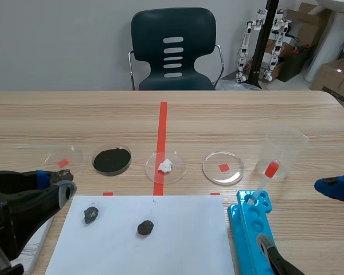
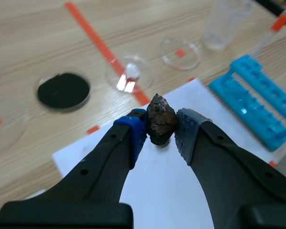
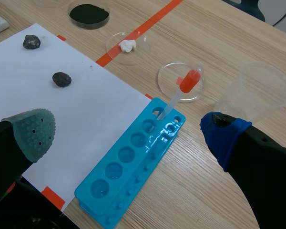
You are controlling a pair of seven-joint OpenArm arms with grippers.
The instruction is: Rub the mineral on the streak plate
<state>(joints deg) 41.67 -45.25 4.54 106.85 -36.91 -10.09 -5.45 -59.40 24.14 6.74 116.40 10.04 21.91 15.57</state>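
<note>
Wood surface (image 1: 246, 114) carried white paper (image 1: 183, 240); chair (image 1: 173, 48) behind (grey wall (image 1: 57, 40)). Left hand (image 2: 161, 130) gripped mineral (image 2: 161, 119); right hand (image 3: 127, 131) released.

1. The mineral (image 2: 161, 125) is a rough, lumpy, dark brown-grey stone. It is pinched between the two pads of the left gripper (image 2: 161, 130) and held clear of the table (image 1: 246, 120).
2. The streak plate (image 1: 35, 252) is a flat white tile with faint grey marks. It lies on the table just beside the white paper's (image 1: 178, 240) left edge, mostly hidden under the left arm.
</note>
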